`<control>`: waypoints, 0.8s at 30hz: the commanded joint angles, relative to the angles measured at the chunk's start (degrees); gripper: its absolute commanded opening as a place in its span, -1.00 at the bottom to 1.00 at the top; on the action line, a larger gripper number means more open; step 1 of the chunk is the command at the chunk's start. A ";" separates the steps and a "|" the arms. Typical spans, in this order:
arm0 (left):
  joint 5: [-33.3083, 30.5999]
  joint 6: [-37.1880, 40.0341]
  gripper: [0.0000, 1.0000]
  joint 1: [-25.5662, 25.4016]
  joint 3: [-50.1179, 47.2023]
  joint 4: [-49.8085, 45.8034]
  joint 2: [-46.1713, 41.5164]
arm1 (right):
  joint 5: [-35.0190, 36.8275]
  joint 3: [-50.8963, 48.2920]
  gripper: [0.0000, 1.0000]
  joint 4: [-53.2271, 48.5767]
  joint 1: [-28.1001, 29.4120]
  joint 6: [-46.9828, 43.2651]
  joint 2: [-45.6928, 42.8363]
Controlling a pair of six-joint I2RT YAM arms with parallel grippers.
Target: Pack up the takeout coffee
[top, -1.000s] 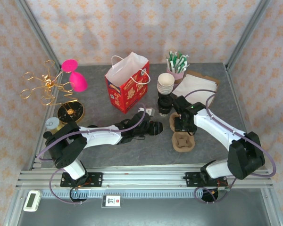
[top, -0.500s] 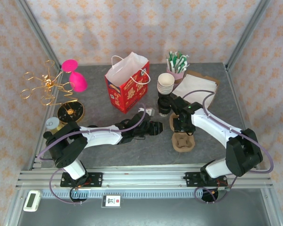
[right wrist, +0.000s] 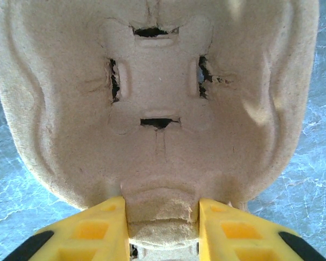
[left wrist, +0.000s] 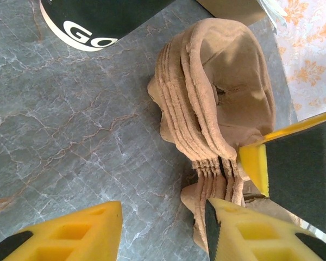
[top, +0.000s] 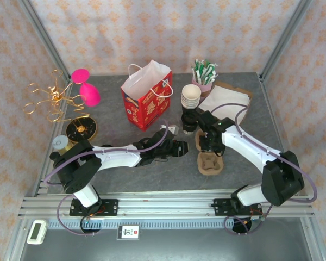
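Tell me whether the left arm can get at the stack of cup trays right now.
Probably yes: the left gripper sits open right beside the cup trays. The right gripper, pinching their middle bridge, crowds one side.

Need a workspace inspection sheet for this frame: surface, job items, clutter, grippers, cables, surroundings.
surface: grey marbled table, no spills seen.
job's things: red paper bag upright and open; cup stack to its right; carrier stack before the right arm, top carrier still on it.
clutter: sachet cup, flat box, pink ornament, gold wire stand, black-gold disc, lidded cup.
grippers: left gripper open beside the carrier stack; right gripper pinching the top carrier's centre rib.
cables: cable looped along each arm, no snag seen.
surroundings: patterned walls, aluminium frame, rail at the near edge.
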 commanded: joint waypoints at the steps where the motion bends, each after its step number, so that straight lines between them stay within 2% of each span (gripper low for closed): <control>1: 2.01 -1.69 -0.12 -0.32 1.85 2.74 1.46 | -0.74 1.33 -0.38 -1.41 -1.27 0.54 -2.31; 10: 6.06 -3.60 -0.15 -1.12 3.85 6.52 4.48 | -4.57 0.45 -0.40 -1.01 -4.11 -0.25 -4.28; 17: 10.18 -4.57 -0.31 -1.82 3.73 8.18 4.96 | -5.18 0.00 -0.41 -0.84 -5.30 -0.18 -4.40; 21: 13.88 -6.44 -0.32 -1.92 1.92 10.62 3.51 | -5.72 -0.30 -0.42 -0.82 -5.50 0.36 -4.67; 24: 14.43 -6.65 -0.33 -2.54 3.93 8.46 3.91 | -5.76 -0.41 -0.43 -0.68 -5.55 0.76 -4.60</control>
